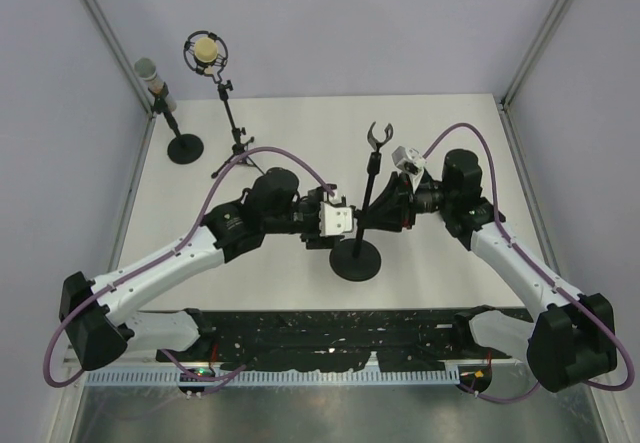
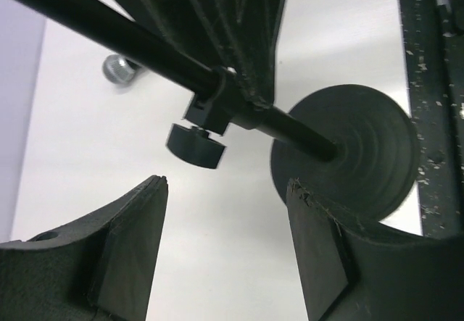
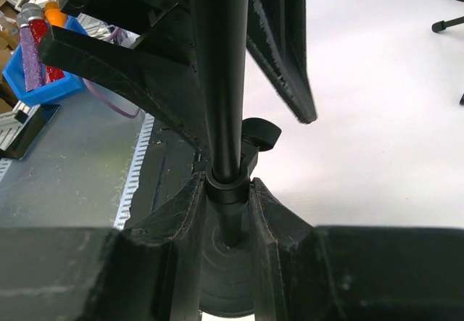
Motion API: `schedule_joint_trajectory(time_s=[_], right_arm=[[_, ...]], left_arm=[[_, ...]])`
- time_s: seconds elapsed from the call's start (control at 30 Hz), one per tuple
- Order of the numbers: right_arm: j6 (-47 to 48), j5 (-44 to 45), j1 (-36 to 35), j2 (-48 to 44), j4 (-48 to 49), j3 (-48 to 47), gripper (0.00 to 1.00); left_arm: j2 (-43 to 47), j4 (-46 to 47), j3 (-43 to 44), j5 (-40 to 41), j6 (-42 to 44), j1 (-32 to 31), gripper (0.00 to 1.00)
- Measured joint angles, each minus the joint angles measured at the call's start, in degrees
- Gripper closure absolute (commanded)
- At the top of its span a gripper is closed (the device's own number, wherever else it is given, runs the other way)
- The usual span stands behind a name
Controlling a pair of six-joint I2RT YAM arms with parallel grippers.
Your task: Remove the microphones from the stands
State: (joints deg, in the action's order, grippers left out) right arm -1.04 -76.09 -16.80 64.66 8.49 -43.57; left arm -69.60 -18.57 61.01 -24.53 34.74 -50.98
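The black stand has a round base (image 1: 356, 260), and its clip (image 1: 378, 135) at the top holds nothing. My right gripper (image 3: 227, 183) (image 1: 385, 211) is shut on the stand's pole (image 3: 221, 82) at a collar well above the base. My left gripper (image 2: 227, 183) (image 1: 345, 221) stands open beside the pole with only bare table between its fingers, near the clamp knob (image 2: 192, 145). A silver rounded object (image 2: 119, 69), which looks like the microphone's head, lies on the table beyond the pole. The right arm hides it in the top view.
Two other stands are at the back left: a round-based one with a grey microphone (image 1: 155, 78) and a tripod with a shock-mounted microphone (image 1: 205, 51). A black mat (image 1: 330, 338) runs along the near edge. A blue bin (image 3: 43, 67) sits off the table.
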Motion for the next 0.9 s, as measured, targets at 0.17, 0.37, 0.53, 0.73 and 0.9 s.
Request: schedule_joint_trajectory(time_s=[0.17, 0.37, 0.53, 0.73, 0.9], right_arm=[[-3.0, 0.0, 0.0, 0.5, 2.2, 0.0, 0.95], [-5.4, 0.0, 0.0, 1.0, 4.8, 0.0, 0.94], [-6.1, 0.1, 0.0, 1.5, 5.3, 0.0, 0.94], [-6.5, 0.0, 0.0, 1.5, 5.9, 0.0, 0.94], [-6.5, -0.4, 0.0, 1.5, 6.1, 0.2, 0.94]], left_arm=[[0.1, 4.7, -0.3, 6.9, 0.8, -0.5, 0.30], [0.1, 7.0, -0.3, 10.5, 3.0, -1.8, 0.31], [-0.2, 6.1, -0.2, 9.8, 3.9, -2.7, 0.39], [-1.5, 3.6, 1.5, 8.2, 5.2, -3.7, 0.52], [-1.9, 1.9, 3.3, 7.5, 6.0, -3.7, 0.59]])
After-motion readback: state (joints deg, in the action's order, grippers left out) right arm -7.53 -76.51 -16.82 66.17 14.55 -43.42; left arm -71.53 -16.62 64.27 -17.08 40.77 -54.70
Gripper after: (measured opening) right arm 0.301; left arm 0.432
